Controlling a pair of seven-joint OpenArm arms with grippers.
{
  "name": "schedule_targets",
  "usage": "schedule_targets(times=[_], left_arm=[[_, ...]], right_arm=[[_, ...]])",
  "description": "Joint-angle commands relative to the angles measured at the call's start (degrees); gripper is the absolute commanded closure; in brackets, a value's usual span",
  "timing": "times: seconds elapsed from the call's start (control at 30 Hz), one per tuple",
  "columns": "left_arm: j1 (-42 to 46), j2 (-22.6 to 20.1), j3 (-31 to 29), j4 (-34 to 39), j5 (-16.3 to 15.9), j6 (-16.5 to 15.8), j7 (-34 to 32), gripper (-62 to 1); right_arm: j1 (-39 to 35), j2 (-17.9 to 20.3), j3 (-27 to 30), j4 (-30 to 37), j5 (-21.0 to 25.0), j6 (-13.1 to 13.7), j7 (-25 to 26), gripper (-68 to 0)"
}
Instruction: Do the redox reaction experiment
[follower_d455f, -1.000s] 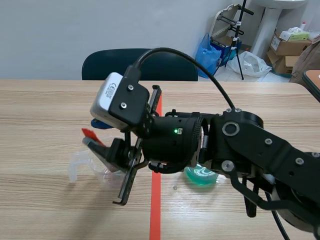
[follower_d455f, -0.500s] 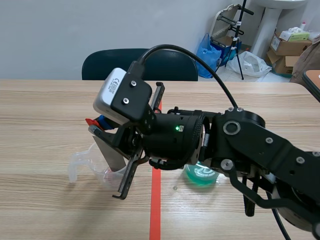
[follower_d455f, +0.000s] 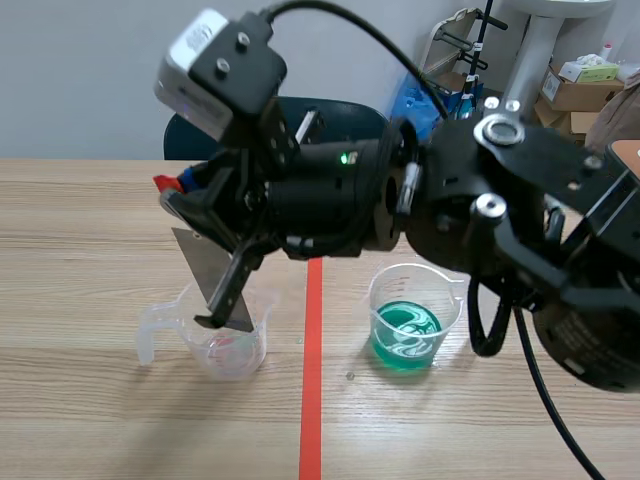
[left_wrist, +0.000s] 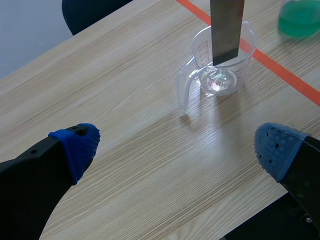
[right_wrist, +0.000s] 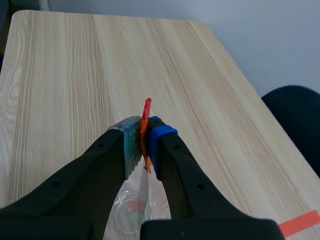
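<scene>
While the right claw (right_wrist: 142, 145) is clamped on a red clip at the top end of a grey metal strip (follower_d455f: 205, 265), the strip hangs tilted over the clear measuring cup (follower_d455f: 225, 340) left of the red tape line (follower_d455f: 312, 400). We cannot tell whether its lower corner dips inside the rim. The green-liquid beaker (follower_d455f: 408, 320) stands right of the line, well apart. The left claw (left_wrist: 177, 147) hovers over the worktop (follower_d455f: 90, 230), fingers wide apart, holding nothing. We judge the strip is over the clear cup; the next move likely calls for clearing the cup's rim, crossing the line and lowering the strip into the green liquid without knocking the beaker.
</scene>
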Motion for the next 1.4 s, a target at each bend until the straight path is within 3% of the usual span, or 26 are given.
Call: schedule_targets(times=[0.0,0.13,0.33,0.53,1.37], left_arm=[[0.1,0.2,0.2,0.6,-0.4,-0.2,-0.8,-62.3],[0.1,0.2,0.2,0.6,-0.4,-0.2,-1.0,-62.3],[0.1,0.2,0.2,0.6,-0.4,-0.2,-1.0,-62.3],[0.1,0.2,0.2,0.6,-0.4,-0.2,-1.0,-62.3],[0.1,0.2,0.2,0.6,-0.4,-0.2,-1.0,-62.3]], right_arm=[[1.2,0.1,0.9,3.1,1.6,-0.1,-1.2,-0.7],[1.4,0.1,2.8,8.4,5.5,-1.7,-6.3,-0.6],[1.5,0.1,5.9,15.0,10.8,-1.8,-12.2,-0.6],[2.7,0.1,7.0,16.9,16.4,-3.1,-15.6,-0.6],[2.4,0.1,7.0,16.9,16.3,-3.1,-15.5,-0.6]])
